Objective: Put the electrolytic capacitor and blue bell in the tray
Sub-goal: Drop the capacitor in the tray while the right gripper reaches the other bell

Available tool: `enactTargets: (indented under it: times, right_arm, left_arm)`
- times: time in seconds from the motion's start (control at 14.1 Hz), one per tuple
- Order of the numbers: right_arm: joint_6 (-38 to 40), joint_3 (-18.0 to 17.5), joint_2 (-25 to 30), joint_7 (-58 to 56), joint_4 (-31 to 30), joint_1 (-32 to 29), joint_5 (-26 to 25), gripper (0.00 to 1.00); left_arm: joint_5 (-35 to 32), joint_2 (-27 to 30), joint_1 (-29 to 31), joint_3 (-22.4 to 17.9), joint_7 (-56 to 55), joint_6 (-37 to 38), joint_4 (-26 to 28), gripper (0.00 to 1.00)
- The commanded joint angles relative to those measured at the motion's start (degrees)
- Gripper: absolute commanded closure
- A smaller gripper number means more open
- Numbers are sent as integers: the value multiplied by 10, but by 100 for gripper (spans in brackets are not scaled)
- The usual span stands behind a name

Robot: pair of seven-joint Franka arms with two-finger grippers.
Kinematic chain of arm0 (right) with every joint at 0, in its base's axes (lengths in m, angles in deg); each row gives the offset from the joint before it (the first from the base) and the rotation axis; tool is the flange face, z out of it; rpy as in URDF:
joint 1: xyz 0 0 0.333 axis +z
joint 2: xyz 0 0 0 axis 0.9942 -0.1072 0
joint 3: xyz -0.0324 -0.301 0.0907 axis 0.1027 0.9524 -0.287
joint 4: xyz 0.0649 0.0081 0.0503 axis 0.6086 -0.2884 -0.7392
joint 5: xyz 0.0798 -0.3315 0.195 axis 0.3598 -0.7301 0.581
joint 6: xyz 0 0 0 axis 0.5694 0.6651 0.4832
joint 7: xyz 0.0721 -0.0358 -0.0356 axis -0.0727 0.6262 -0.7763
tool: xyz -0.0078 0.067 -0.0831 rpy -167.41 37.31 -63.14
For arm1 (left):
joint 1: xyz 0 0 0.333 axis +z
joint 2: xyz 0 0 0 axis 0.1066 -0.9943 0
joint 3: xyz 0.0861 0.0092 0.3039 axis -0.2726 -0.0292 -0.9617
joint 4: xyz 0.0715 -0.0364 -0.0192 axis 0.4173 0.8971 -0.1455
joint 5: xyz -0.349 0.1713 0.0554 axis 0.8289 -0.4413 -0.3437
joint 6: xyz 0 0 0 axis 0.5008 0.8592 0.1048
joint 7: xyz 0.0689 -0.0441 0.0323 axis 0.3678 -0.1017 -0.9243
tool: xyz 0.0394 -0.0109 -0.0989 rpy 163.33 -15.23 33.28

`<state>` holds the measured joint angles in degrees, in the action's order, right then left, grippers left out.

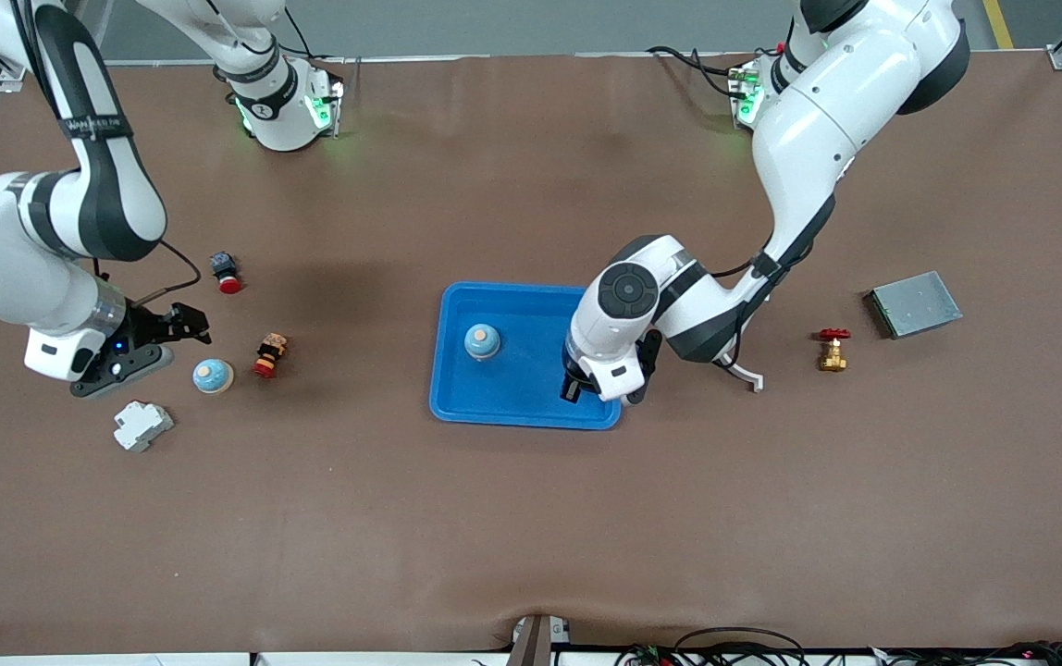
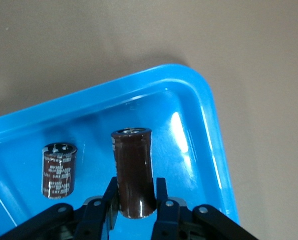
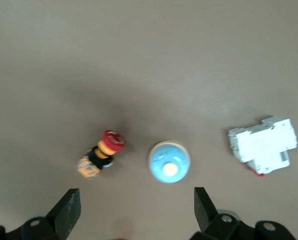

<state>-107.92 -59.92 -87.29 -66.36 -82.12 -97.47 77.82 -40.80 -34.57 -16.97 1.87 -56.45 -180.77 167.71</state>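
The blue tray (image 1: 512, 407) lies mid-table. My left gripper (image 1: 584, 386) is over the tray's corner toward the left arm's end. In the left wrist view it (image 2: 136, 186) is shut on the maroon-brown electrolytic capacitor (image 2: 133, 165), held just above the tray floor (image 2: 189, 150). A shorter dark cylinder with pale print (image 2: 58, 170) lies in the tray beside it. One blue bell (image 1: 482, 340) sits in the tray. A second blue bell (image 1: 213, 375) (image 3: 169, 162) sits on the table. My right gripper (image 1: 187, 321) (image 3: 136, 202) is open and empty over the table beside that bell.
Near the right gripper are a red push button (image 1: 228, 274), a red-and-yellow button (image 1: 269, 356) (image 3: 101, 152) and a white breaker (image 1: 142, 425) (image 3: 263, 145). Toward the left arm's end are a brass valve with a red handle (image 1: 833, 350) and a grey metal box (image 1: 915, 303).
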Motion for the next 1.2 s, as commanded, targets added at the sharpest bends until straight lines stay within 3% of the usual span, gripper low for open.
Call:
enactTargets:
  times: [0.0,0.07,0.14,0.5,0.64,1.13]
  right_arm:
    - [-25,-10,-39,-23,23,-18,-29,0]
    - [-29,-10,-47,-23,23,-19,-30,0]
    - [-32,-10,-54,-23,23,-19,-30,0]
    - [-80,-10,-107,-24,23,-21,-75,0]
    - [-81,-10,-117,-24,23,-23,-78,0]
    - [-88,-8,-148,-41,21,-44,-83,0]
  left_arm:
    - [4,-10,-10,-13,-2,-2,-18,53]
    - [1,-9,-12,-16,0,-2,-19,6]
    - [0,-7,-18,-16,7,-2,-19,0]
    - [-3,44,21,-12,22,6,-28,0]
    - [3,74,53,2,77,41,-28,0]
    - [19,170,222,109,386,196,-21,0]
